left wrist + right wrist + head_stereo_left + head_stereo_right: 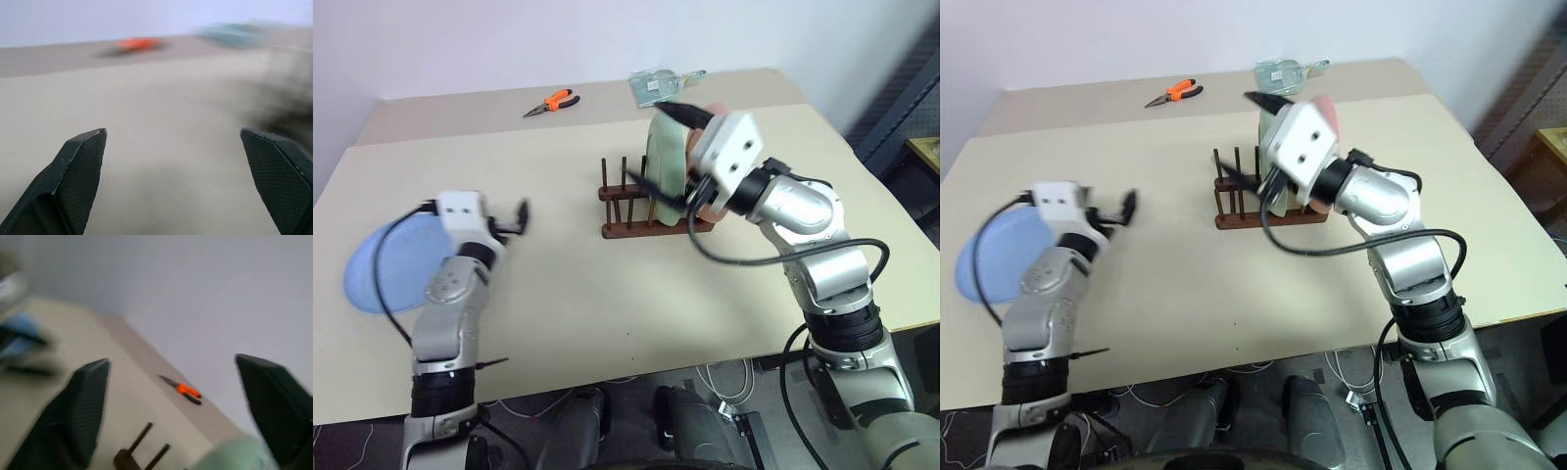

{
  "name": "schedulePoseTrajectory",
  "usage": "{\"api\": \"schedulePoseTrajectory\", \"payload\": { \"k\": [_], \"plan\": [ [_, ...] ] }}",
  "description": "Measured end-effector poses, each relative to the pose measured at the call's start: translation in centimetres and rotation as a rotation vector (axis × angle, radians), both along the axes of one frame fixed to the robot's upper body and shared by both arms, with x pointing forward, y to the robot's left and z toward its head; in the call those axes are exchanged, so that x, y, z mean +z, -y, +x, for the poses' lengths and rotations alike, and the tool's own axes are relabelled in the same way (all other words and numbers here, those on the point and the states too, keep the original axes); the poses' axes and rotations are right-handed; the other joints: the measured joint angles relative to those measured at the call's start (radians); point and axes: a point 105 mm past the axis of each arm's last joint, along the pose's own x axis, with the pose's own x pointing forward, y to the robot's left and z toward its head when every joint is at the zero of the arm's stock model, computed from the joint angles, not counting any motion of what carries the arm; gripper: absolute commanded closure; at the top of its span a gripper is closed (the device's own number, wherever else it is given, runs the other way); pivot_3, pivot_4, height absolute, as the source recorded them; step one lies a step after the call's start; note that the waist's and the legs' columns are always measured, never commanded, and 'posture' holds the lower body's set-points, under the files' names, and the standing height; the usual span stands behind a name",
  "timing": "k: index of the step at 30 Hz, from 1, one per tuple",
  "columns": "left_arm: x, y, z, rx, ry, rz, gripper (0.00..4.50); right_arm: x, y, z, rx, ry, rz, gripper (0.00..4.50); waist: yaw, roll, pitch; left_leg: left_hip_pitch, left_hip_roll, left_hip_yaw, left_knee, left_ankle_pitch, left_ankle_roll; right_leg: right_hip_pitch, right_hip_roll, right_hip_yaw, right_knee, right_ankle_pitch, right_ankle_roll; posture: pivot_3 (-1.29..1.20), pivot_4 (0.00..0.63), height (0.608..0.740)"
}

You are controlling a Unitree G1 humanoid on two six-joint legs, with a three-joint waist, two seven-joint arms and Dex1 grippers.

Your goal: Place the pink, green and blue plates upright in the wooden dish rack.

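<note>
The right gripper (668,152) sits just right of centre in the left eye view, its two black fingers spread wide and holding nothing; one fingertip (677,111) reaches over the top of the green plate (666,162), the other lies low against its front edge. The left gripper (517,217), at centre left, is also spread wide and empty, hovering over bare table (607,304).

The green plate is pale mint, matte and round, standing upright on edge in the wooden dish rack (641,211). Just behind it a sliver of the salmon pink plate (717,106) shows, also standing in the rack, mostly hidden by the right gripper's white housing. The rack is dark brown, with thin upright pegs; the slots toward its left end stand free.

The light blue plate (374,274) lies flat on the table at the far left of the frame, partly behind the left arm.

At the upper edge, orange-handled pliers (552,102) lie left of centre, and a clear packet (658,84) lies beyond the rack.
</note>
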Motion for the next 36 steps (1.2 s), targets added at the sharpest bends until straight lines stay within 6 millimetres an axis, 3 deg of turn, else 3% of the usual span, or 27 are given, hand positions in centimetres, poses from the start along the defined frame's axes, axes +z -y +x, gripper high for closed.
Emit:
{"api": "schedulePoseTrajectory", "payload": {
  "k": [4, 6, 10, 15, 18, 24, 27, 29, 31, 36],
  "plan": [
    [-1.3, -8.4, -3.2, 0.506, -0.12, -0.108, 0.0, -2.7, -2.5, -0.6, 0.079, 0.022, -0.125, 0.04, -0.001, -0.001, 0.0, 0.0, 0.0, 0.0, 0.0, 0.0, 0.0, 0.0, 0.0, 0.0, 0.0, 0.0, 0.0, 0.0, 0.15, 0.729],
    [-2.1, -10.8, -5.1, 0.653, -0.155, -0.159, 0.0, -3.6, -2.9, -0.7, 0.091, 0.02, -0.143, 0.04, 0.002, -0.001, 0.0, 0.0, 0.0, 0.0, 0.001, 0.0, -0.001, 0.0, 0.0, 0.0, 0.001, 0.0, 0.0, 0.0, 0.15, 0.729],
    [-2.4, -12.1, -7.9, 0.812, -0.153, -0.262, 0.0, -4.4, -3.9, -0.9, 0.133, 0.016, -0.157, 0.04, 0.009, -0.005, -0.002, 0.0, -0.001, -0.004, 0.004, -0.001, -0.003, 0.004, -0.001, -0.004, 0.0, 0.0, 0.0, 0.0, 0.15, 0.729],
    [-4.3, -11.5, -9.2, 0.862, -0.19, -0.478, 0.0, -5.1, -4.2, -1.0, 0.153, 0.008, -0.16, 0.04, 0.004, -0.006, -0.002, 0.0, -0.001, -0.005, 0.005, -0.001, -0.003, 0.004, -0.001, -0.005, 0.001, 0.0, 0.0, 0.0, 0.15, 0.729],
    [-6.1, -10.4, -9.1, 0.825, -0.223, -0.625, 1.39, -5.4, -4.2, -0.9, 0.153, 0.004, -0.165, 0.0, 0.004, -0.006, -0.002, 0.0, -0.001, -0.005, 0.005, 0.0, -0.003, 0.004, 0.0, -0.005, 0.001, 0.0, 0.0, 0.0, 0.15, 0.729],
    [-6.2, -10.4, -8.9, 0.807, -0.195, -0.77, 4.45, -5.5, -4.2, -1.1, 0.159, 0.004, -0.169, 0.0, 0.006, -0.006, -0.002, 0.0, -0.001, -0.006, 0.005, 0.0, -0.005, 0.004, 0.0, -0.006, 0.002, 0.0, 0.0, 0.0, 0.15, 0.729],
    [-4.7, -10.6, -8.1, 0.755, -0.164, -0.697, 4.49, -5.9, -4.0, -0.8, 0.147, -0.026, -0.178, 0.0, 0.005, -0.006, -0.002, 0.001, -0.001, -0.006, 0.005, 0.0, -0.005, 0.004, 0.0, -0.006, 0.003, 0.0, 0.0, 0.0, 0.15, 0.729],
    [-2.2, -9.9, -6.2, 0.631, -0.108, -0.561, 4.49, -6.2, -3.8, -0.7, 0.136, -0.033, -0.186, 0.0, 0.007, -0.006, -0.002, 0.001, -0.002, -0.006, 0.005, 0.001, -0.006, 0.004, 0.0, -0.006, 0.003, 0.0, 0.0, 0.0, 0.15, 0.729],
    [1.1, -8.0, -4.0, 0.469, -0.018, -0.439, 4.49, -6.2, -3.7, -0.6, 0.122, -0.014, -0.2, 0.0, 0.008, -0.007, -0.002, 0.0, -0.002, -0.006, 0.005, 0.0, -0.006, 0.005, 0.0, -0.006, 0.002, 0.0, 0.0, 0.0, 0.15, 0.729],
    [9.4, -0.5, -0.1, 0.077, 0.206, -0.324, 4.49, -6.1, -3.7, -0.5, 0.092, 0.082, -0.238, 0.0, 0.002, -0.007, -0.002, 0.0, -0.002, -0.006, 0.004, 0.002, -0.009, 0.004, 0.0, -0.006, 0.003, 0.0, 0.0, 0.0, 0.15, 0.729]
  ]
}}
